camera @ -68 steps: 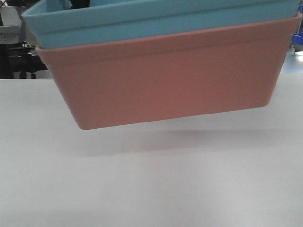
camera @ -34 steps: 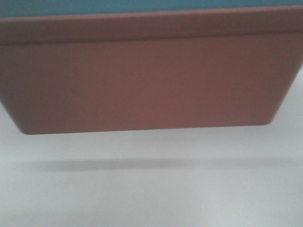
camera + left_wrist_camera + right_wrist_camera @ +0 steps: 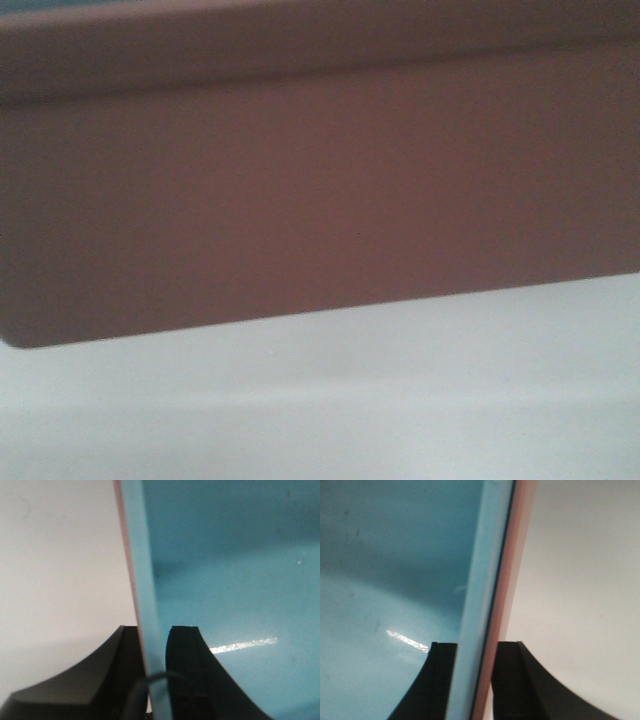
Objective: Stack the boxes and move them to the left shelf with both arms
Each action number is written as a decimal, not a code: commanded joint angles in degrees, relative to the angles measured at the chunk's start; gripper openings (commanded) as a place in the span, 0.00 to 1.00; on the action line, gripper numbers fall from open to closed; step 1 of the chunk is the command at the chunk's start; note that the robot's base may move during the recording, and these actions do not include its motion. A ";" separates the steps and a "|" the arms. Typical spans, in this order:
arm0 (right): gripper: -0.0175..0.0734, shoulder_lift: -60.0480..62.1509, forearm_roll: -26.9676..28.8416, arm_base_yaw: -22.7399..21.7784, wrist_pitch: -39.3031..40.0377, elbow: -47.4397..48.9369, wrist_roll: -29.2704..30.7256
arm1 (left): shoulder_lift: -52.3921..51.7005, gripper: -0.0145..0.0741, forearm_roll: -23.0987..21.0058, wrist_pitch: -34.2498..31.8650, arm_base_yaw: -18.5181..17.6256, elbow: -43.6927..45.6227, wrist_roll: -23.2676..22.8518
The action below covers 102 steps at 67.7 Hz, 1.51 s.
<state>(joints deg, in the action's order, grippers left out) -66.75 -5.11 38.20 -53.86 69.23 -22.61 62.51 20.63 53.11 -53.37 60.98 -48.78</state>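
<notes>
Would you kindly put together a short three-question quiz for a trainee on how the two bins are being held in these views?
1. True or false: the blue bin sits nested inside the pink bin.
2. The left gripper and right gripper each have their fingers: A) on either side of the doubled bin wall; B) both inside the blue bin; C) well clear of both bins.
3. Fill in: in the front view, the surface below the pink bin is a ____ tabletop.
Key: 1 true; 2 A; 3 white.
</notes>
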 commanded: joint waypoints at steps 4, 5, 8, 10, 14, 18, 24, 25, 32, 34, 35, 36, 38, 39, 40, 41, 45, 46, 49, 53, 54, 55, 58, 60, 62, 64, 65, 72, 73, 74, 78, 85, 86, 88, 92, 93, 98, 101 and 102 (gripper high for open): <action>0.23 2.05 -4.45 0.72 5.86 -1.38 -0.72 | -2.19 0.16 11.40 -4.31 -5.52 -1.78 -7.70; 0.23 2.12 -4.50 0.82 6.32 -1.86 -0.79 | -2.19 0.16 12.37 -4.31 -5.74 -2.20 -8.81; 0.23 2.26 -4.57 0.96 7.25 -3.23 -0.83 | -2.19 0.16 14.65 -4.31 -6.91 -3.18 -11.30; 0.23 2.42 -4.57 0.96 7.89 -4.44 -0.83 | -2.19 0.16 16.13 -4.31 -7.44 -3.93 -12.90; 0.23 2.92 -4.57 0.96 9.46 -6.68 -0.83 | -2.19 0.16 17.80 -4.43 -8.53 -5.19 -14.45; 0.23 3.50 -4.57 0.96 11.07 -8.95 -0.83 | -2.19 0.16 18.58 -5.13 -9.48 -6.48 -15.02; 0.23 4.16 -4.57 0.96 13.59 -12.36 -0.83 | -2.19 0.16 18.73 -6.35 -10.16 -8.23 -15.13; 0.23 4.23 -4.62 0.96 14.09 -12.94 -0.83 | -2.19 0.16 18.73 -6.65 -10.17 -8.54 -15.13; 0.23 4.42 -4.59 0.96 16.79 -16.26 -0.83 | -1.98 0.16 18.98 -9.28 -10.17 -10.51 -15.24; 0.23 4.42 -4.59 0.96 18.01 -17.26 -0.83 | -1.98 0.16 19.11 -10.35 -10.17 -11.45 -15.24; 0.23 4.42 -4.59 0.96 18.50 -17.75 -0.83 | -1.98 0.16 19.11 -11.18 -10.17 -11.82 -15.24; 0.23 4.42 -4.59 0.96 18.76 -18.24 -0.83 | -1.98 0.16 19.11 -11.49 -10.17 -12.01 -15.24; 0.23 4.42 -4.59 0.96 20.11 -19.20 -0.83 | -1.98 0.16 19.39 -12.50 -10.17 -12.96 -15.24; 0.23 4.42 -4.59 0.96 20.40 -19.66 -0.83 | -1.98 0.16 19.47 -13.03 -10.17 -12.96 -15.24; 0.23 4.42 -4.59 0.96 20.95 -20.11 -0.83 | -1.93 0.16 19.69 -13.44 -10.17 -13.49 -15.24; 0.23 4.42 -4.59 0.96 21.49 -20.31 -0.83 | -1.93 0.16 19.70 -13.60 -10.17 -13.67 -15.24; 0.23 4.42 -4.59 0.96 23.12 -21.67 -0.83 | -1.93 0.16 20.66 -14.89 -10.17 -15.01 -15.83; 0.23 4.42 -4.59 0.96 23.51 -21.82 -0.83 | -1.93 0.16 20.97 -15.31 -10.17 -15.34 -16.44; 0.23 4.42 -4.59 0.96 24.55 -22.52 -0.83 | -1.93 0.16 22.05 -15.66 -10.17 -16.24 -17.78; 0.23 4.42 -4.59 0.96 25.31 -23.06 -0.83 | -1.93 0.16 23.29 -15.82 -10.17 -17.17 -19.85; 0.23 4.42 -4.59 0.96 25.36 -23.18 -0.83 | -1.93 0.16 23.44 -15.82 -10.17 -17.29 -20.29; 0.23 4.42 -4.59 0.96 25.44 -23.27 -0.83 | -1.93 0.16 23.76 -15.82 -10.17 -17.53 -20.74; 0.23 4.42 -4.59 0.96 25.57 -23.41 -0.83 | -1.93 0.16 24.36 -15.82 -10.17 -18.02 -21.41; 0.23 4.42 -4.59 0.96 25.57 -23.48 -0.83 | -1.93 0.16 24.61 -15.82 -10.17 -18.31 -21.41; 0.23 4.42 -4.59 0.96 25.49 -23.49 -0.83 | -1.93 0.16 24.73 -15.82 -10.17 -18.48 -21.41; 0.23 4.42 -4.59 0.96 25.49 -23.49 -0.83 | -1.93 0.16 24.79 -15.82 -10.17 -18.56 -21.41; 0.23 4.42 -4.59 0.96 25.49 -23.49 -0.83 | -1.93 0.16 24.79 -15.82 -10.17 -18.56 -21.41; 0.23 4.42 -4.59 0.91 25.52 -23.49 -0.83 | -1.93 0.16 25.19 -15.96 -10.17 -18.56 -21.41; 0.23 4.42 -4.59 0.91 25.52 -23.49 -0.83 | -1.93 0.16 25.20 -15.96 -10.17 -18.56 -21.41; 0.23 4.42 -4.59 0.91 25.52 -23.49 -0.83 | -1.93 0.16 25.20 -15.96 -10.17 -18.56 -21.41; 0.23 4.42 -4.59 0.91 25.52 -23.49 -0.83 | -1.93 0.16 25.20 -15.96 -10.17 -18.56 -21.41; 0.23 4.42 -4.59 0.91 25.30 -23.49 -0.83 | -1.93 0.16 25.20 -15.86 -10.17 -18.56 -21.31; 0.23 4.42 -4.59 0.91 25.30 -23.49 -0.83 | -1.93 0.16 25.20 -15.86 -10.17 -18.56 -21.31; 0.23 4.42 -4.59 0.91 25.24 -23.49 -0.83 | -1.93 0.16 25.20 -15.86 -10.17 -18.56 -21.31; 0.23 4.42 -4.59 0.91 25.24 -23.49 -0.83 | -1.93 0.16 25.20 -15.86 -10.17 -18.56 -21.31; 0.23 4.42 -4.59 0.91 25.18 -23.49 -0.83 | -1.93 0.16 25.20 -15.86 -10.17 -18.56 -21.31; 0.23 4.42 -4.59 0.91 24.80 -23.49 -0.83 | -1.93 0.16 25.20 -15.86 -10.17 -18.56 -21.31; 0.23 4.42 -4.59 0.91 24.50 -23.49 -0.83 | -1.93 0.16 25.20 -15.86 -10.17 -18.56 -21.31; 0.23 4.42 -4.59 0.91 24.42 -23.49 -0.83 | -1.93 0.16 25.20 -15.86 -10.17 -18.56 -21.31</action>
<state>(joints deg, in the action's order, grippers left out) -64.05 -5.94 39.74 -33.02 43.89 -25.14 62.51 40.70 39.66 -62.97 40.63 -71.63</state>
